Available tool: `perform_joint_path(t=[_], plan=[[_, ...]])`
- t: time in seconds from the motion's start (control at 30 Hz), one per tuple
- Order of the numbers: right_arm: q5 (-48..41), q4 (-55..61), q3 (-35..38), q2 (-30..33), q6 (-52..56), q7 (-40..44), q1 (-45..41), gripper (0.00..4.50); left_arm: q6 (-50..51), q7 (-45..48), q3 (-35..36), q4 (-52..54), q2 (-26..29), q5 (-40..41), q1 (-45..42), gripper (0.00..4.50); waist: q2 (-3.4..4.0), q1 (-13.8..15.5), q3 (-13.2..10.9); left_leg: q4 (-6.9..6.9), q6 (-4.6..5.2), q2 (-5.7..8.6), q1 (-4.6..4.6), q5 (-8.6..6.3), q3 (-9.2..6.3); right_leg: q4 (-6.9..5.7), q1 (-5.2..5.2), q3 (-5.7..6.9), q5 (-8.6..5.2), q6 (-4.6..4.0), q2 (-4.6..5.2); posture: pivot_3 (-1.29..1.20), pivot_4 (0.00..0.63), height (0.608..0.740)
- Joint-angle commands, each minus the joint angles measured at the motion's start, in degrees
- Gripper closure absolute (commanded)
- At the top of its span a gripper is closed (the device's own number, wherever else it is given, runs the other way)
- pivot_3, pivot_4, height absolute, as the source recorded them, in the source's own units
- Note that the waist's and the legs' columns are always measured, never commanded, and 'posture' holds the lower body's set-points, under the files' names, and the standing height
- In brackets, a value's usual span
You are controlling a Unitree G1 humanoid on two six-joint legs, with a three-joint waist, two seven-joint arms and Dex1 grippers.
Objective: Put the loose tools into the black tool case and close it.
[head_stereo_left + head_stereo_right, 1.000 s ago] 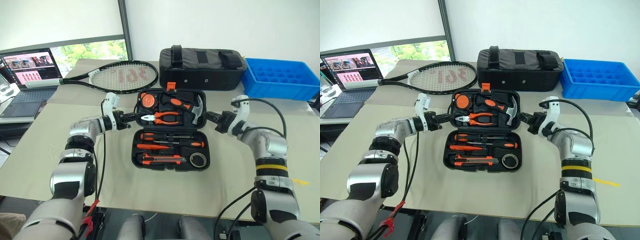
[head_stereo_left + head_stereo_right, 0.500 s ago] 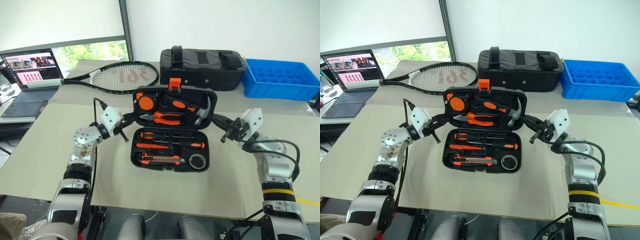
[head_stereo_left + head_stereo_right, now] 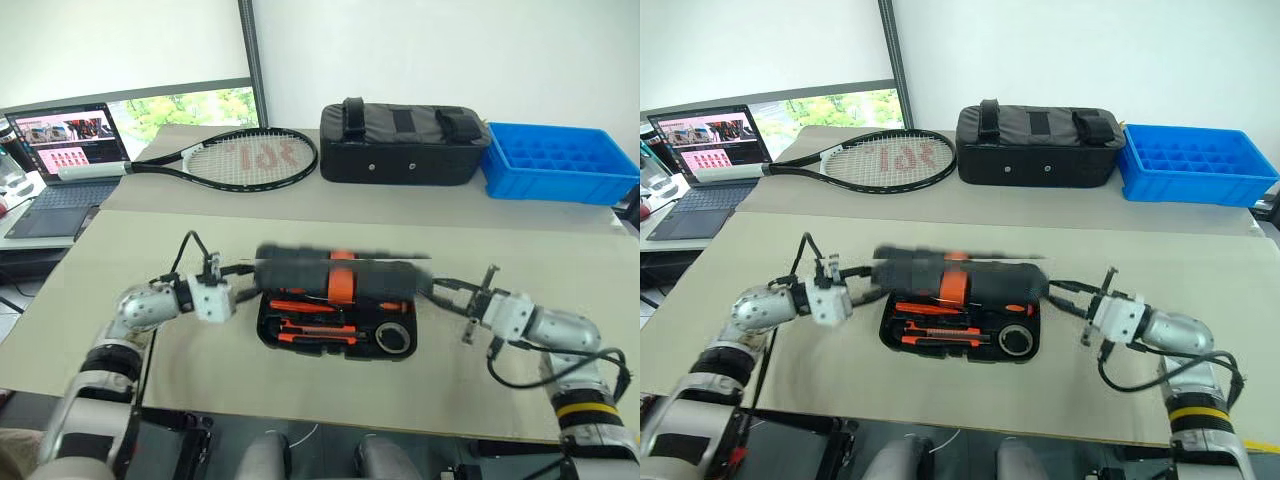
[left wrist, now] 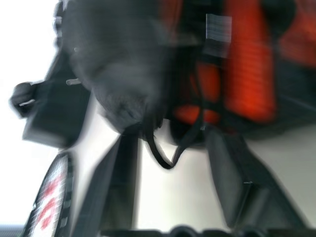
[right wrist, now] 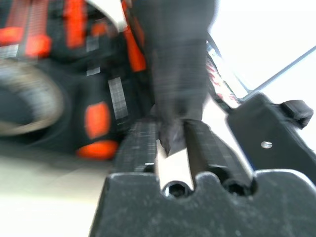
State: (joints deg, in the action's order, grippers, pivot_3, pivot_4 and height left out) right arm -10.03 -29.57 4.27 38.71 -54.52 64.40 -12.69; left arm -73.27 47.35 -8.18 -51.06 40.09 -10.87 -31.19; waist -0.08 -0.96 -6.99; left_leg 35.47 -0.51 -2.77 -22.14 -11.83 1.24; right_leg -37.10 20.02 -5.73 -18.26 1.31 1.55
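The tools (image 3: 330, 325) are lying slotted in the case (image 3: 336, 310) mid-worktop (image 3: 520, 225), its lid hanging half-shut over them. The left pincer (image 3: 248, 268) and right pincer (image 3: 438, 287) are flanking the lid's ends; both are partly open; whether their spread is changing cannot be told. Shutting and latching are left.

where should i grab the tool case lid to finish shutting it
Take the lid at its two short ends, coming in from left and right: it hangs nearly shut across the base, and the orange latch sits mid-front, so leave that edge free.
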Motion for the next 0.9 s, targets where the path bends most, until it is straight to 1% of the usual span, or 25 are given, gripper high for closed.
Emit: perform_joint_path(t=[0.03,0.07,0.1,0.13,0.17,0.23,0.3,0.37,0.43,0.53,0.57,0.63,0.67,0.73,0.9], plan=[[-3.0,-0.1,0.7,4.1,-0.1,1.6,3.6,1.69,-6.4,-3.7,-0.8,-3.9,4.3,-5.1,1.3,0.81,0.04,-0.1,0.0,0.0,0.0,0.01,0.03,0.0,0.12,0.0,0.0,-0.07,0.0,0.0,0.05,0.0,0.15,0.708],[-4.3,1.8,0.7,5.6,3.1,2.6,6.5,1.34,-6.8,-4.8,-0.3,-5.1,5.7,-4.9,1.7,0.34,0.01,0.0,0.0,-0.04,0.0,0.02,0.06,0.0,0.22,-0.01,0.0,-0.17,0.0,0.0,0.1,0.0,0.15,0.708],[-5.4,3.5,0.6,6.6,5.4,3.2,8.5,1.33,-7.0,-5.7,-0.2,-6.0,6.6,-4.8,1.9,0.04,-0.07,0.0,0.0,-0.07,0.0,-0.01,0.08,0.0,0.27,0.0,0.0,-0.19,0.0,0.0,0.14,0.0,0.15,0.708],[-6.7,5.8,0.7,7.5,8.4,3.3,10.6,1.33,-7.2,-6.6,-0.1,-6.7,7.3,-4.7,2.0,0.04,-0.19,0.0,0.0,-0.12,0.0,-0.07,0.08,0.0,0.3,0.01,0.0,-0.17,0.0,0.0,0.19,0.0,0.15,0.708],[-9.3,10.4,0.9,8.4,13.6,3.0,13.9,1.33,-7.4,-7.4,-0.1,-7.6,8.3,-4.8,2.2,0.04,-0.21,0.0,0.0,-0.14,0.0,-0.11,0.11,0.0,0.32,0.0,0.0,-0.17,0.0,0.0,0.19,0.0,0.15,0.708],[-16.3,24.4,0.5,11.7,27.5,2.6,23.1,1.33,-3.8,-7.6,0.6,-9.4,9.0,-2.0,2.3,0.04,-0.14,-0.1,0.1,-0.23,0.0,-0.15,0.13,0.0,0.35,-0.01,0.0,-0.19,0.0,-0.01,0.21,0.0,0.15,0.708],[-21.0,36.5,-0.3,14.7,39.3,1.1,29.5,1.33,2.4,-6.2,1.8,-10.6,7.9,1.5,1.6,0.04,-0.05,-0.2,0.1,-0.31,0.0,-0.16,0.1,0.0,0.37,-0.07,0.01,-0.2,-0.01,-0.02,0.25,0.0,0.15,0.708],[-23.7,44.7,-1.6,17.4,48.2,0.5,32.7,1.33,7.3,-3.7,2.6,-10.8,6.3,4.8,0.3,0.04,-0.1,-0.4,0.1,-0.28,-0.01,-0.17,0.08,0.0,0.39,-0.12,0.05,-0.12,-0.01,0.0,0.2,0.0,0.15,0.708],[-25.5,49.6,-2.4,18.6,54.7,0.0,33.3,1.33,11.0,-0.4,3.0,-10.0,5.0,8.0,-0.5,0.04,-0.29,-0.5,0.1,-0.17,-0.04,-0.15,0.11,0.02,0.38,-0.13,0.07,-0.01,0.0,0.01,0.1,0.0,0.15,0.708],[-27.6,53.7,-5.5,17.5,64.0,-2.0,29.7,1.33,20.3,5.5,4.2,-6.4,1.3,14.0,-3.0,0.04,-0.53,-0.4,0.1,-0.14,-0.07,-0.2,0.12,0.06,0.35,-0.11,0.12,0.05,-0.08,0.23,-0.07,0.0,0.15,0.708],[-26.8,54.2,-6.6,17.2,65.9,-2.4,28.7,1.33,23.0,6.7,4.7,-5.1,0.3,15.6,-3.7,0.04,-0.53,-0.2,0.1,-0.12,-0.07,-0.2,0.11,0.07,0.35,-0.11,0.14,0.05,-0.08,0.24,-0.08,0.0,0.15,0.708],[-21.4,52.6,-11.0,14.7,66.8,-3.0,23.0,1.33,29.9,8.4,5.4,-1.0,-2.8,18.9,-6.9,0.04,-0.61,0.0,0.1,-0.07,-0.06,-0.18,0.03,0.08,0.35,-0.1,0.18,0.05,-0.08,0.24,-0.09,0.0,0.15,0.708],[-19.3,50.9,-12.9,11.9,67.3,-4.6,18.7,1.33,33.2,9.1,5.6,1.1,-4.4,20.4,-9.0,0.04,-0.65,0.1,0.1,-0.02,-0.06,-0.19,0.0,0.08,0.32,-0.09,0.18,0.06,-0.08,0.25,-0.12,0.0,0.15,0.708],[-15.6,46.7,-14.0,6.1,66.8,-9.2,11.5,1.33,37.3,10.2,5.7,3.4,-6.2,21.4,-12.1,0.04,-0.7,0.1,0.0,0.2,-0.05,-0.2,-0.19,0.08,0.22,-0.08,0.26,0.13,-0.07,0.27,-0.18,0.0,0.15,0.708],[-4.7,29.9,-12.1,-3.4,61.0,-20.6,-2.7,1.33,44.5,10.8,6.3,4.7,-10.1,22.0,-20.2,0.04,-0.63,-0.7,0.0,0.32,-0.05,-0.14,-0.17,0.07,0.19,-0.08,0.23,0.02,0.0,0.36,-0.21,0.0,0.15,0.708]])
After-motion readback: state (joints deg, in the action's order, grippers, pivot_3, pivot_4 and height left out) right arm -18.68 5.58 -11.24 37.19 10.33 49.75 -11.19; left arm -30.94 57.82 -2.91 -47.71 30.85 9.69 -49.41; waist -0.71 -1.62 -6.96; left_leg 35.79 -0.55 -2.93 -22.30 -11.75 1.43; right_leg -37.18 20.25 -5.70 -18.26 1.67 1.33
